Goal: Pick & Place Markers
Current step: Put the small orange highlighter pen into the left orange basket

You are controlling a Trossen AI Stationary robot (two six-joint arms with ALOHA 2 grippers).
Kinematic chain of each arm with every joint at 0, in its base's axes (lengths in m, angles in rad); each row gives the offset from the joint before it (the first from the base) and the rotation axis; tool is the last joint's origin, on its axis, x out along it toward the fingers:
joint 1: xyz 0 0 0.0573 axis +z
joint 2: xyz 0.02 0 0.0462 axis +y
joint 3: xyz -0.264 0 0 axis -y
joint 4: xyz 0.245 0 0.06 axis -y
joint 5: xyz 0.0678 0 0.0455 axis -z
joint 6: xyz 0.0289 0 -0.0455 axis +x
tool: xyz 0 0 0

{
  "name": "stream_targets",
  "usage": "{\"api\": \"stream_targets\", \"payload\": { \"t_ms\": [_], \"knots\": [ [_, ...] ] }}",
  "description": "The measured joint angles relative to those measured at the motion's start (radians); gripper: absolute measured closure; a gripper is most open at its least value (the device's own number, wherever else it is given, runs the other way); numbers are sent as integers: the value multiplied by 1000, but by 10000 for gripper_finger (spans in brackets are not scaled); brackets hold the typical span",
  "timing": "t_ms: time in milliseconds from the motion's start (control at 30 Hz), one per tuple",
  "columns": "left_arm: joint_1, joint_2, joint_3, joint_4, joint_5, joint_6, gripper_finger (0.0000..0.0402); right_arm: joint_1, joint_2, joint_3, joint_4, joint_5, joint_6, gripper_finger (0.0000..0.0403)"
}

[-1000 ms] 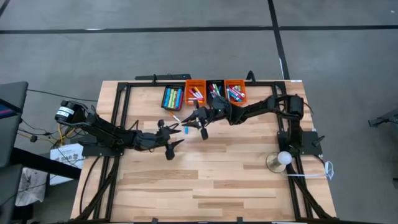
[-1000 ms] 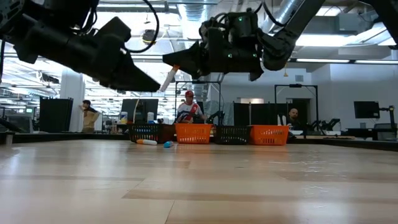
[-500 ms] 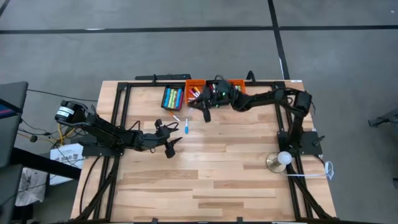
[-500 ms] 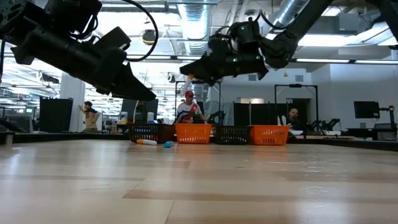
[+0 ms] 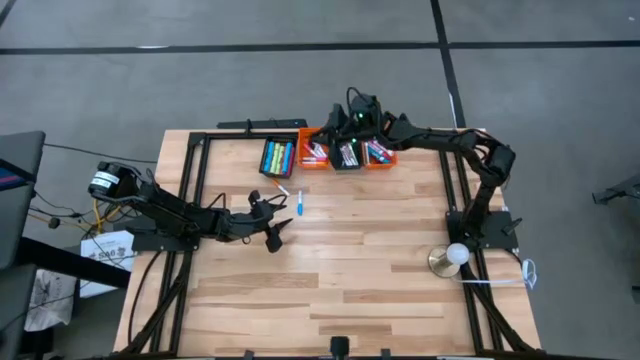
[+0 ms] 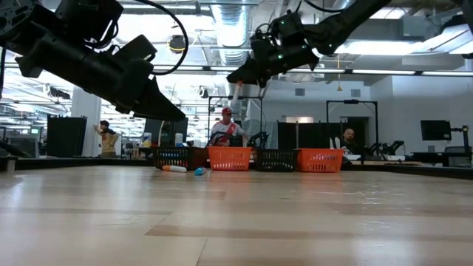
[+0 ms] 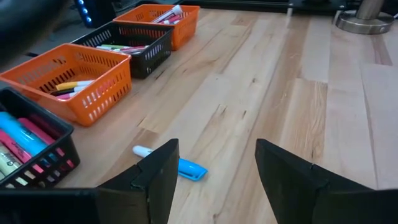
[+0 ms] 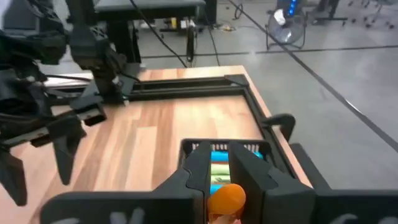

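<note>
The right gripper (image 5: 335, 122), fingers clamped on an orange-capped marker (image 8: 225, 198), hovers above the row of small plastic mesh bins (image 5: 313, 153) at the wooden table's (image 5: 380, 270) twelve-o'clock edge. The left gripper (image 5: 282, 212), fingers apart, waits nearer a blue marker (image 7: 179, 167) lying flat, just toward one o'clock.

Grey floor (image 5: 300, 80) crossed by dark lines. Workshop beyond the table: overhead ducting (image 6: 229, 15), white walls (image 6: 414, 96), dark monitors (image 6: 436, 130), seated people (image 6: 225, 127), floor fan (image 8: 286, 25) far off.
</note>
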Motion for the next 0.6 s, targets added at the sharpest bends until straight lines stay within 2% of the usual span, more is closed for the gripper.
{"api": "stream_targets", "payload": {
  "t_ms": [233, 600],
  "knots": [
    [0, 0, 0, -1, 0, 0, 192, -53, 38, 7, -5, -5, 16, 370],
    [11, 0, -1, -1, 0, -7, 192, -86, 248, 81, 69, -6, 32, 367]
  ]
}}
